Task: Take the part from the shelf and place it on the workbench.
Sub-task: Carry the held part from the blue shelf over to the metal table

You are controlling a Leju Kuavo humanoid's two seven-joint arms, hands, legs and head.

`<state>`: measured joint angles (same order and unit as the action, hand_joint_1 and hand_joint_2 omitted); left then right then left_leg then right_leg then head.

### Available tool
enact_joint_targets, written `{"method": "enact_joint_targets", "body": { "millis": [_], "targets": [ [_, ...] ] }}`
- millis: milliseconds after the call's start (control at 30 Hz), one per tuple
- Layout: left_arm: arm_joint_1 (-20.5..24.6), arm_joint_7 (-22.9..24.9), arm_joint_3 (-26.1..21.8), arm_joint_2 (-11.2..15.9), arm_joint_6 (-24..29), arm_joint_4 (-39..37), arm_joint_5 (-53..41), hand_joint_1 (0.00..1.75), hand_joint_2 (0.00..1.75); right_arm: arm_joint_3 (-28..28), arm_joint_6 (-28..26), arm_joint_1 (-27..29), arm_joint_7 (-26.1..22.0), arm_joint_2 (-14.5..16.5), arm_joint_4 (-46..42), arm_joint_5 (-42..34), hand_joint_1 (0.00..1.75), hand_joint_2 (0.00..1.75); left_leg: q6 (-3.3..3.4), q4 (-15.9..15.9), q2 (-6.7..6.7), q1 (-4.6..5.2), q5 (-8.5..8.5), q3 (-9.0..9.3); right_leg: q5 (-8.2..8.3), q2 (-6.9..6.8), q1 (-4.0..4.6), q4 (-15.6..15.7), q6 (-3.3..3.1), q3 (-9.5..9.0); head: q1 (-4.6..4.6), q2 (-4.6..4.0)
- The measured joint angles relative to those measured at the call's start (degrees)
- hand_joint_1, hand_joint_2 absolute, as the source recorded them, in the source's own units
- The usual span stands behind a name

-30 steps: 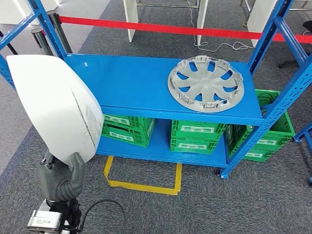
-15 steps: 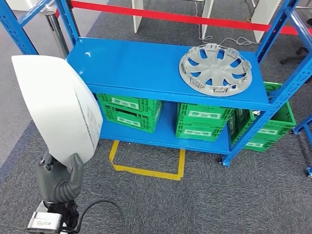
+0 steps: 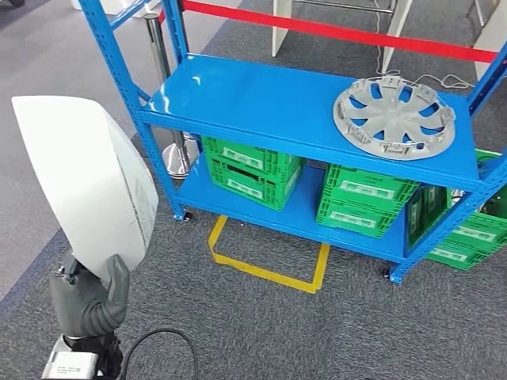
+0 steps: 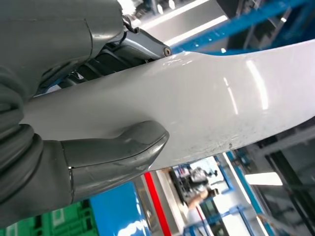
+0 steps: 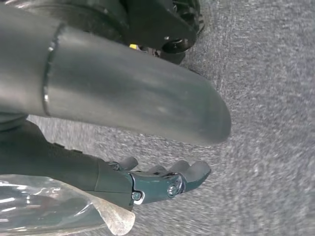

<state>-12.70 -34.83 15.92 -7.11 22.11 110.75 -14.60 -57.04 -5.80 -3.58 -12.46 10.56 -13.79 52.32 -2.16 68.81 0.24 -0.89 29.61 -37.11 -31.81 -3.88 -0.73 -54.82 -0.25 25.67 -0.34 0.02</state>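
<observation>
A large white curved panel, the part [image 3: 84, 178], stands upright at the left of the head view, away from the shelf. My left hand [image 3: 89, 301] grips its lower edge from below. In the left wrist view the thumb [image 4: 115, 152] presses on the glossy white part [image 4: 223, 93], with the darker fingers behind it. My right hand [image 5: 156, 182] hangs over grey carpet with its fingers stretched out and nothing in them.
The blue two-level shelf [image 3: 251, 95] stands ahead on the right, with a silver wheel cover [image 3: 393, 116] on its top board. Green crates [image 3: 251, 166] fill the lower level. A yellow floor marking [image 3: 269, 273], a metal post [image 3: 170, 150] and red barrier tape [image 3: 335, 32] are nearby.
The whole picture has shifted: the camera has turned left, so the shelf now sits further right. The part stays in my left hand, unchanged.
</observation>
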Motion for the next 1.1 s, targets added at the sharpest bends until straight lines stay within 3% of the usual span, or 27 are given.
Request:
{"method": "enact_joint_targets", "body": {
  "millis": [67,100,133,200,267,333,400,433,467,500,567,633,700,767,833,900,933,967,1000,1033,1100],
  "targets": [
    [0.0,0.0,0.0,0.1,0.1,0.1,0.4,1.75,1.75,0.4,0.0,-0.3,-0.1,0.0,0.0,0.5,0.00,0.00,0.29,-7.5,2.00,0.12,-1.94,4.72,-0.18,-1.11,0.11,-0.3,0.56,0.10,-0.02,0.00],
    [0.0,-0.1,-0.1,0.1,0.1,0.2,0.5,1.75,1.75,0.6,0.0,-0.5,-0.1,0.0,0.0,0.8,0.00,0.00,0.67,-9.7,2.77,0.32,-2.18,5.90,-0.25,-1.57,0.22,-0.4,0.92,0.08,-0.01,0.00],
    [0.0,-0.1,-0.1,0.2,0.1,0.2,0.6,1.75,1.75,0.8,-0.1,-0.6,-0.1,0.0,0.0,0.9,0.00,0.00,1.19,-10.6,3.08,0.59,-1.91,6.18,-0.25,-2.02,0.32,-0.5,1.28,0.14,-0.06,0.00],
    [-0.1,-0.2,-0.3,0.3,0.0,0.4,0.7,1.75,1.75,1.1,-0.2,-1.0,-0.1,0.0,0.0,1.1,0.00,0.00,2.14,-11.0,2.31,0.67,-1.95,5.71,-0.41,-2.49,0.30,-0.6,1.93,-0.08,-0.10,0.00],
    [0.0,-0.2,-0.4,0.3,0.0,0.7,0.7,1.75,1.75,1.4,-0.3,-1.3,-0.1,0.0,0.0,1.1,0.00,0.00,2.93,-11.4,1.39,0.50,-2.21,5.40,-2.09,-0.27,0.11,-2.6,2.43,1.00,0.01,0.00],
    [0.1,-0.2,-0.5,0.3,0.0,0.8,0.7,1.75,1.75,1.5,-0.4,-1.3,-0.1,0.0,0.0,1.1,0.00,0.00,3.51,-11.5,0.44,0.52,-2.47,5.08,-5.57,2.73,0.04,-9.5,2.57,4.49,0.27,0.00],
    [0.1,-0.2,-0.6,0.3,-0.1,0.8,0.8,1.75,1.75,1.5,-0.4,-1.0,-0.1,0.0,0.0,0.7,0.00,0.00,3.81,-11.5,-0.81,0.77,-2.64,4.77,-7.85,3.62,0.07,-17.3,2.48,8.76,0.36,0.00],
    [0.1,-0.2,-0.7,0.3,-0.1,0.8,0.8,1.75,1.75,1.5,-0.4,-0.9,-0.1,0.0,0.1,0.4,0.00,0.00,3.89,-11.4,-1.54,0.89,-2.70,4.71,-7.39,3.74,0.08,-18.7,2.37,9.84,0.35,0.00],
    [0.1,-0.1,-0.7,0.3,-0.2,0.8,0.9,1.75,1.75,1.5,-0.4,-0.9,-0.1,0.1,0.1,0.1,0.00,0.00,3.92,-11.4,-2.30,0.99,-2.73,4.71,-5.75,3.89,0.09,-17.6,2.20,9.81,0.34,0.00],
    [0.1,-0.1,-0.7,0.3,-0.3,0.8,0.9,1.75,1.75,1.5,-0.4,-0.9,-0.2,0.1,0.1,-0.1,0.00,0.00,3.93,-11.4,-3.06,1.06,-2.75,4.77,-3.24,4.34,0.09,-14.4,1.97,8.72,0.34,0.00],
    [0.1,-0.1,-0.8,0.3,-0.4,0.8,0.9,1.75,1.75,1.5,-0.4,-0.8,-0.3,0.3,0.1,-0.3,0.00,0.00,3.80,-11.1,-4.45,1.15,-2.80,4.68,0.79,6.78,-0.02,-6.9,1.45,5.83,0.33,0.00],
    [0.2,0.0,-0.8,0.3,-0.5,0.8,1.0,1.75,1.75,1.5,-0.4,-0.8,-0.3,0.4,0.2,-0.2,0.00,0.00,3.27,-10.8,-5.66,1.12,-3.05,4.03,1.50,8.40,-0.06,-3.2,1.18,4.15,0.33,0.00],
    [0.1,0.0,-0.9,0.4,-0.6,0.8,1.1,1.75,1.75,1.5,-0.7,-0.8,-0.4,0.5,0.3,0.0,0.00,0.00,2.49,-10.7,-6.73,1.00,-3.43,3.38,1.34,7.54,-0.09,-2.5,0.95,3.76,0.35,0.00],
    [0.0,0.1,-0.9,0.4,-0.6,0.8,1.3,1.75,1.75,1.5,-1.0,-0.7,-0.6,0.7,0.3,0.3,0.00,0.00,1.80,-9.3,-5.28,1.07,-2.45,2.62,1.69,6.20,-0.27,-2.2,0.44,3.66,0.17,0.00],
    [0.1,0.3,-1.0,0.5,-0.6,0.8,1.7,1.75,1.75,1.5,-1.1,-0.7,-0.7,0.9,0.3,0.6,0.00,0.00,1.11,-3.9,-2.32,1.03,0.73,0.27,1.81,4.60,-0.28,-2.0,0.07,3.54,-0.07,0.00],
    [0.2,0.5,-1.1,0.5,-0.6,0.8,2.0,1.75,1.75,1.5,-1.1,-0.6,-0.7,0.9,0.3,0.8,0.00,0.00,0.52,3.0,-1.15,0.71,3.63,-2.73,1.73,2.90,-0.19,-2.0,-0.09,3.56,-0.15,0.00],
    [0.2,0.6,-1.1,0.6,-0.6,0.7,2.2,1.75,1.75,1.5,-1.1,-0.6,-0.7,0.9,0.2,0.9,0.00,0.00,0.35,4.5,-0.98,0.54,3.79,-3.35,1.68,2.04,-0.17,-2.1,-0.10,3.57,-0.16,0.00],
    [0.2,0.7,-1.2,0.6,-0.6,0.7,2.3,1.75,1.75,1.5,-1.1,-0.7,-0.7,0.9,0.2,0.9,0.00,0.00,0.25,4.0,-0.82,0.42,2.90,-2.93,1.62,1.24,-0.17,-2.1,-0.08,3.55,-0.16,0.00],
    [0.3,0.8,-1.3,0.7,-0.6,0.7,2.3,1.75,1.75,1.5,-1.1,-0.8,-0.7,0.9,0.2,0.9,0.00,0.00,0.26,1.3,-0.44,0.33,1.14,-1.45,1.55,0.50,-0.17,-2.1,0.00,3.44,-0.16,0.00],
    [0.3,0.8,-1.4,0.7,-0.6,0.7,2.3,1.75,1.75,1.5,-1.1,-0.9,-0.7,1.0,0.2,0.9,0.00,0.00,0.35,-2.6,0.56,0.34,-0.76,0.58,1.44,-0.13,-0.14,-2.1,0.13,3.31,-0.16,0.00],
    [0.5,0.8,-1.4,0.7,-0.7,0.7,2.3,1.75,1.75,1.5,-1.1,-1.0,-0.7,1.1,0.2,0.9,0.00,0.00,0.87,-8.9,2.84,0.82,-2.73,3.70,1.18,-1.23,0.15,-2.2,0.59,3.22,-0.15,0.00]
  ]
}}
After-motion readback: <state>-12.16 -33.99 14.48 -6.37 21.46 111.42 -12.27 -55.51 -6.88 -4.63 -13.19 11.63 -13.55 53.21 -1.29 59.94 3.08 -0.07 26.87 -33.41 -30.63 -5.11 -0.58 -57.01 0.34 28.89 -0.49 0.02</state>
